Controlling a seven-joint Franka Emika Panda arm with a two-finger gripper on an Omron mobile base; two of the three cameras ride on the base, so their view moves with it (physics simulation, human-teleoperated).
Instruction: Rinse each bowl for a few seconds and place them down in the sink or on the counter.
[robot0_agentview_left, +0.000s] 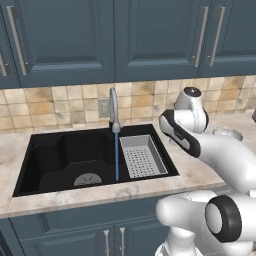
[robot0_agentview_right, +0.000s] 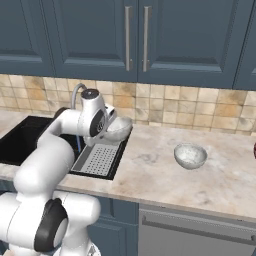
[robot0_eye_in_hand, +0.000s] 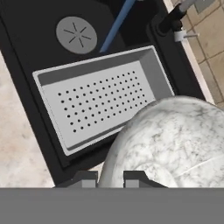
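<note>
While the two-finger gripper (robot0_eye_in_hand: 109, 177) is clenched on the rim of one small round speckled grey-white stone-like bowl (robot0_eye_in_hand: 170, 140), this held bowl hangs above the right end of the sink, over the edge of the grey perforated rectangular tray (robot0_eye_in_hand: 100, 98), and the hold looks thin: judging from the hand view, the fingertips (robot0_eye_in_hand: 85, 177) pinch only a narrow part of the rim, so the bowl could turn or slip out when the arm swings. I think the nearest danger is a drop onto the tray or onto the beige marbled stone counter (robot0_agentview_right: 165, 170) just beside it. A little farther lies the large black rectangular sink (robot0_agentview_left: 55, 155) with its round grey drain (robot0_agentview_left: 87, 179), and the thin blue stream of water (robot0_agentview_left: 117, 155) falls from the silver curved faucet (robot0_agentview_left: 113, 107) left of the tray. The bowl is not under this stream yet, so a short move would leave it dry, and a high or long move could knock it on the spout. Farther to the right, the second speckled grey-white bowl (robot0_agentview_right: 190, 155) stands upright on the counter, well apart from the sink, and it waits for its own rinse.
</note>
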